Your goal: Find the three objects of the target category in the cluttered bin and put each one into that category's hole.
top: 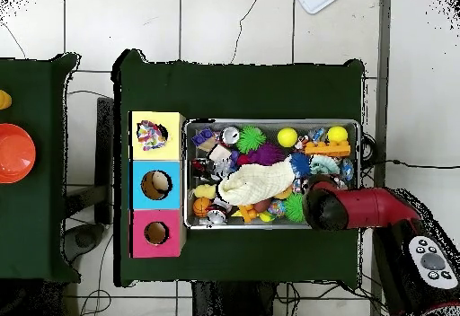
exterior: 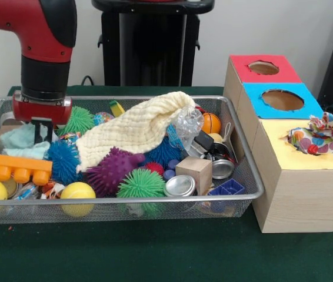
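The red arm [exterior: 37,44] hung over the nine o'clock end of the wire bin [exterior: 246,176], and its gripper [exterior: 43,130] dipped among the clutter there, down in a pale blue cloth [exterior: 19,141]. I could not tell whether the gripper was apart or together.

A cream cloth [exterior: 137,126] sprawled across the middle of the bin, over spiky balls in purple [exterior: 110,170], green [exterior: 141,184] and blue [exterior: 63,160]. At seven o'clock lay an orange block [exterior: 13,167] and two yellow balls [exterior: 77,192]. Toward four o'clock sat a wooden cube [exterior: 195,171] beside a metal tin [exterior: 180,186].

At three o'clock, touching the bin, stood the wooden box [exterior: 299,197] with red, blue and yellow tops. A patterned cloth [exterior: 316,135] was stuffed partway into the yellow hole, and the blue hole [exterior: 282,100] and the red hole [exterior: 263,67] gaped open.
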Motion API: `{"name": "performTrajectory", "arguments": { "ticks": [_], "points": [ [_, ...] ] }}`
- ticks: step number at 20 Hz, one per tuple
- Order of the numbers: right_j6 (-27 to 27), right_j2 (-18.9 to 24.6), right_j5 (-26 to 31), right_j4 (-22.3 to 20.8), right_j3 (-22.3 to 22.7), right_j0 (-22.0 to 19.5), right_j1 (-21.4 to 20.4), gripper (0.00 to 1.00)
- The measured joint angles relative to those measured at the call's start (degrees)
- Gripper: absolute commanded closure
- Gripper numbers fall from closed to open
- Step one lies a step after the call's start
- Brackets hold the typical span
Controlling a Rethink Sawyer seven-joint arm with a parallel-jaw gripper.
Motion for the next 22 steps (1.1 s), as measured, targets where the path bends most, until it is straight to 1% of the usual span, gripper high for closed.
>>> {"name": "performTrajectory", "arguments": {
  "ticks": [3, 8, 16, 17, 18, 22],
  "points": [
    [0.0, -0.7, 0.3, 1.8, 1.1, 2.0, -1.4, 1.0],
    [0.0, -1.9, 0.8, 5.3, 2.4, 7.7, -3.9, 1.0],
    [0.0, -3.6, 2.4, 11.0, 2.5, 15.7, -6.0, 1.0],
    [0.0, -4.2, 3.3, 12.7, 2.5, 17.6, -6.4, 1.0],
    [0.0, -4.6, 3.8, 13.5, 2.5, 18.8, -6.7, 1.0],
    [0.0, -5.8, 5.5, 16.2, 2.5, 22.1, -7.3, 1.0]
  ]
}}
